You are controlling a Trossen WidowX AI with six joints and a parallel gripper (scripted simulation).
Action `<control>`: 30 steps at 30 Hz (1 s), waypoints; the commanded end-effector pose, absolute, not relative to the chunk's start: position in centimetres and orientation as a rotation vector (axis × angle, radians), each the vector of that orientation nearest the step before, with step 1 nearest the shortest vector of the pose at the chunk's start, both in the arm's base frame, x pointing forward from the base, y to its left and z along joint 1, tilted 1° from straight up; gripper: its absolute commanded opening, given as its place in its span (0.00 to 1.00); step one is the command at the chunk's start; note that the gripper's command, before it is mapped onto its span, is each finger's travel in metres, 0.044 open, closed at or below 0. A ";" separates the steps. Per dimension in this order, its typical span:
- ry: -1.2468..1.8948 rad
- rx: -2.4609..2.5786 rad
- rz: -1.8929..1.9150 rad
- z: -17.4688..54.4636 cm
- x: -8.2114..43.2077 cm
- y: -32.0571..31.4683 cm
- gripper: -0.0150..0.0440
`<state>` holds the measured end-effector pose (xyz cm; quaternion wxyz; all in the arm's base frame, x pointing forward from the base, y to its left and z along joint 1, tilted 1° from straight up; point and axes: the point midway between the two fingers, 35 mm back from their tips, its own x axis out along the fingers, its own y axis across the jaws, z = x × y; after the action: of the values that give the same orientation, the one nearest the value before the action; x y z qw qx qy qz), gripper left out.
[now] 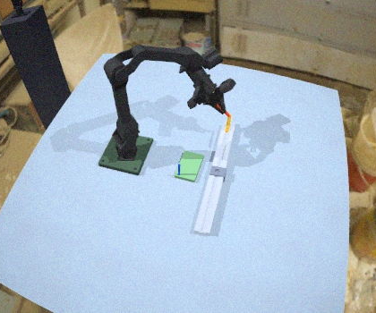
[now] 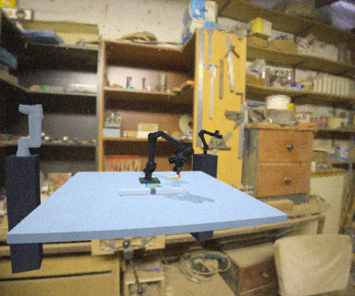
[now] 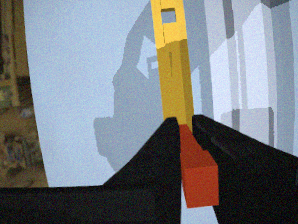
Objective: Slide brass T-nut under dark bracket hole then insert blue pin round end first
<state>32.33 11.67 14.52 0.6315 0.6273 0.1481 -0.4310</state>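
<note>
My gripper (image 1: 226,112) (image 2: 178,172) (image 3: 184,125) is shut on the orange handle (image 3: 201,186) of the T-nut. The yellow brass T-nut (image 1: 228,124) (image 2: 174,178) (image 3: 175,82) juts out from the fingertips, held above the table, its bar about level in the exterior view. In the top view it overlaps the far end of the aluminum rail (image 1: 208,201) (image 2: 133,192); in the wrist view it is left of the rail. The dark bracket (image 1: 217,171) (image 2: 153,191) straddles the rail about midway. The blue pin (image 1: 179,169) (image 2: 146,183) stands upright in the green tray (image 1: 192,164).
The arm's dark green base plate (image 1: 107,160) (image 2: 155,181) is left of the tray in the top view. The tray lies between that plate and the rail, close to the bracket. The light blue table (image 1: 114,232) (image 2: 86,220) carries all of this. Dark posts stand beyond its edges.
</note>
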 end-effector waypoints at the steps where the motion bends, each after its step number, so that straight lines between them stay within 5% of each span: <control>1: 0.323 1.444 -0.981 14.4 32.1 11.6 0.00; 30: 0.307 1.444 -0.983 10.6 32.2 11.7 0.00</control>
<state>32.31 11.85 11.17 0.6319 0.6319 0.1370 -0.4275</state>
